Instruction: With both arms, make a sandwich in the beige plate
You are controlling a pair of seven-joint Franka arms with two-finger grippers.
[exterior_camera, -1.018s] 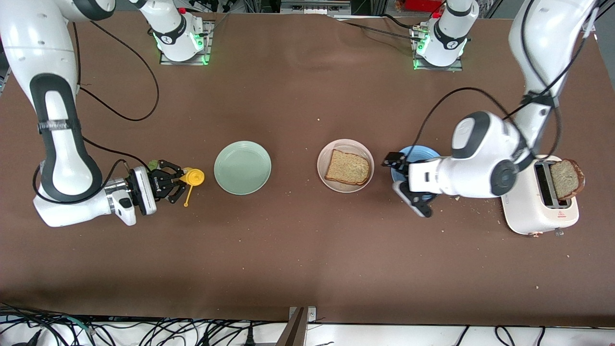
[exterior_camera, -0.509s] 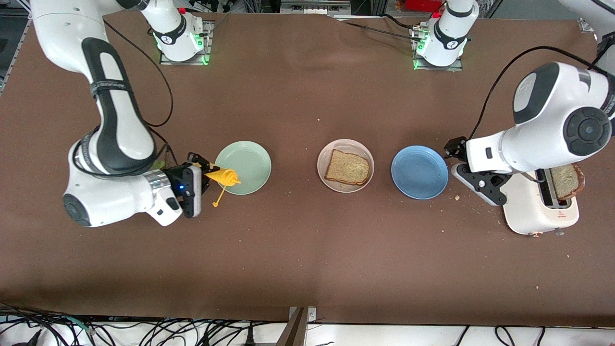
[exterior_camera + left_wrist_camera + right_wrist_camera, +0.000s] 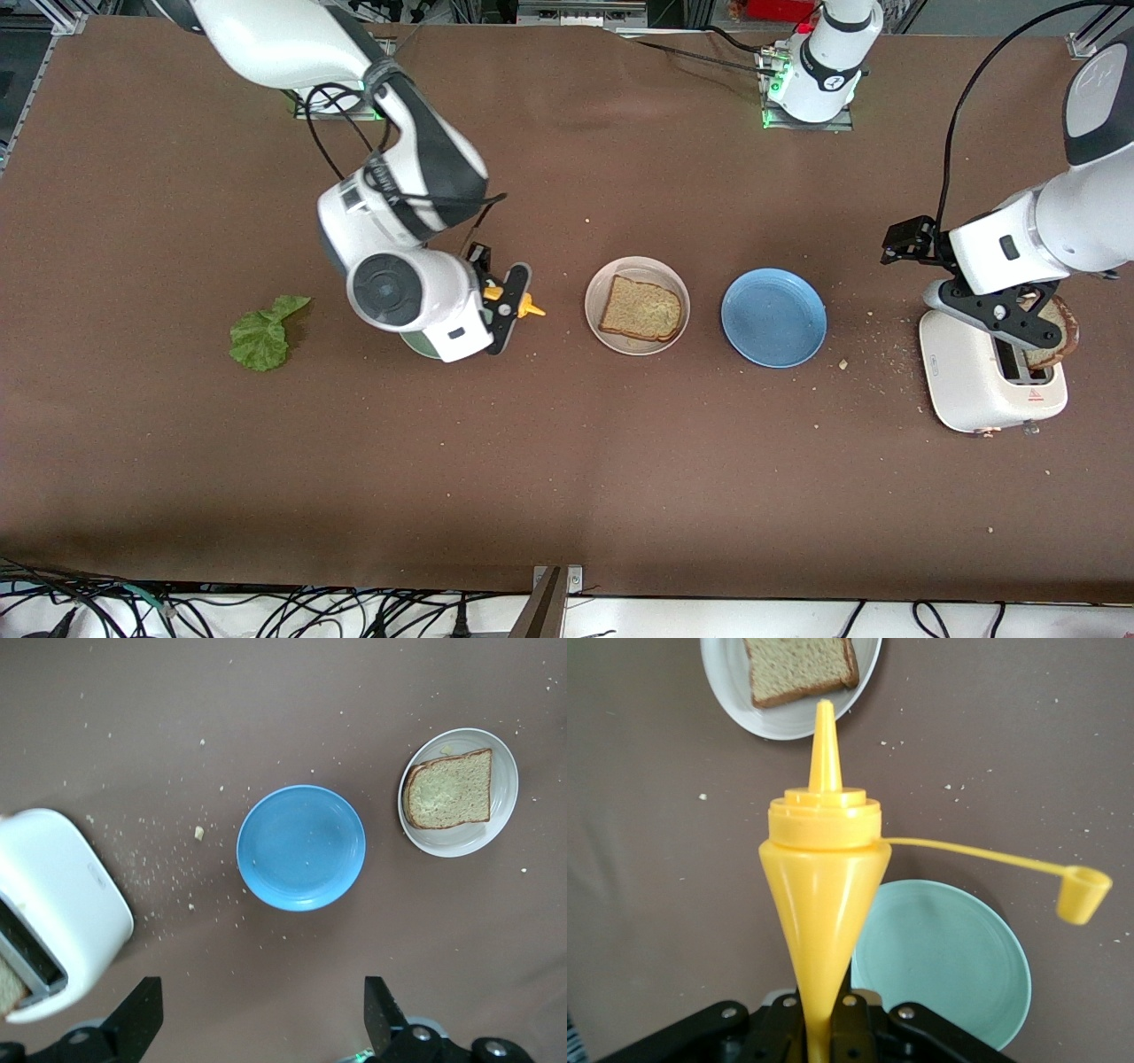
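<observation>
The beige plate (image 3: 678, 288) lies mid-table with one brown speckled bread slice (image 3: 642, 308) on it. A second bread slice (image 3: 1052, 330) stands in the white toaster (image 3: 974, 385). A green lettuce leaf (image 3: 260, 335) lies flat toward the right arm's end. My right gripper (image 3: 507, 306) is shut on a yellow squeeze bottle (image 3: 824, 877), whose nozzle points at the beige plate (image 3: 726, 682); its cap (image 3: 1083, 893) dangles on a strap. My left gripper (image 3: 261, 992) hangs open and holds nothing, over the table beside the toaster (image 3: 53, 904).
A blue plate (image 3: 773, 317) sits between the beige plate and the toaster. A mint-green plate (image 3: 415, 344) lies mostly under the right wrist. Crumbs are scattered around the toaster.
The right arm swung the yellow bottle from beside the mint-green plate toward the beige plate, uncovering the lettuce. The left arm drew back from the blue plate to the toaster, still open.
</observation>
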